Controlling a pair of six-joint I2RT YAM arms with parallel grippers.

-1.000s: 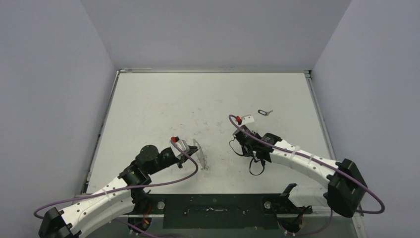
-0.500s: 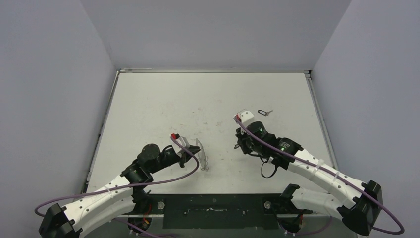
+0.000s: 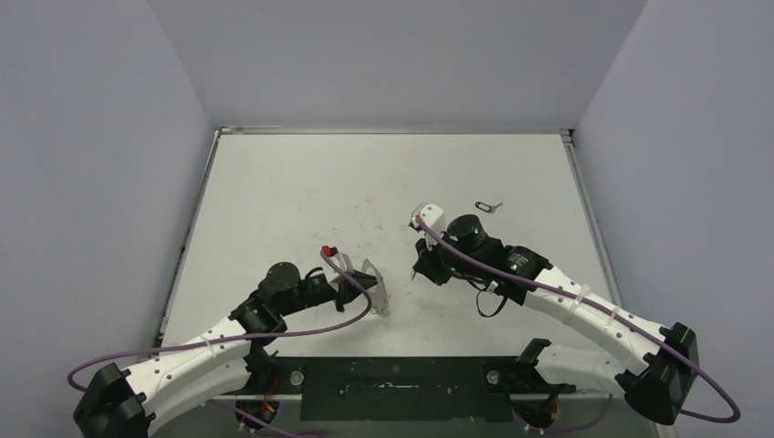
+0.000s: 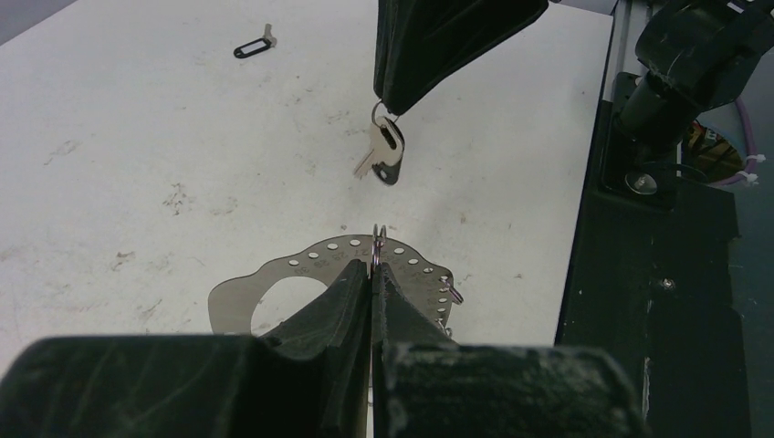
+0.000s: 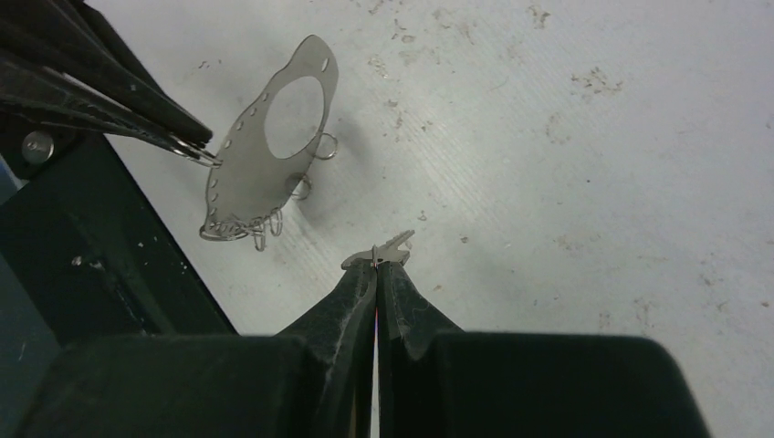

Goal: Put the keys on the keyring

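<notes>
The keyring (image 4: 239, 301) is a thin silvery oval plate with one large hole and a row of small holes, strung with tiny silver rings. It hangs upright well above the table (image 3: 292, 201). My left gripper (image 4: 375, 267) is shut on a tiny ring at its top edge. The keyring (image 5: 239, 182) also shows in the right wrist view, with the left gripper (image 5: 203, 153) at its side. My right gripper (image 5: 377, 265) is shut on the small ring of a silver key (image 5: 394, 244). That key (image 4: 384, 155) hangs well above the table, a short way beyond the keyring. A second key on a black oblong loop (image 3: 488, 206) lies loose at the far right.
The black mounting plate (image 3: 392, 388) with the arm bases runs along the near table edge, in front of the keyring (image 3: 376, 292). Purple cables loop beside both arms. Grey walls enclose the table's left, far and right sides.
My right arm has swung left and nearer, bringing the held key close to the keyring. The left gripper has shifted slightly right with the keyring.
</notes>
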